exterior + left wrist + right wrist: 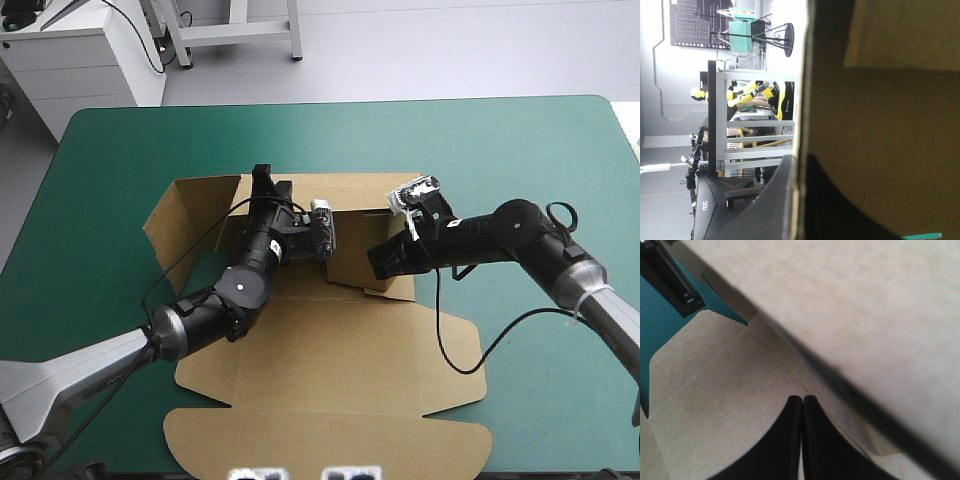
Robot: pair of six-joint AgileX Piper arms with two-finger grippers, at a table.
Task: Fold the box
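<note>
Only left wrist view: left fingers (774, 202) pinch box (880, 125) wall.
Right wrist view: right fingers (780, 450) pressed together above box.

pale grey floor (420, 50) beyond the teal-green table (560, 160) — white cabinet (80, 60) far left

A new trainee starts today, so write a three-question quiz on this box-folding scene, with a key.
1. True or false: the black fingers of the right gripper stand wide apart.
2. The near lid panel of the brown cut-board box is: A) flat on the teal-green table cover; B) raised upright; C) tucked inside.
3. What do the fingers of the left gripper clamp?
Key: 1 false, they meet; 2 A; 3 a raised far wall of the box.
</note>
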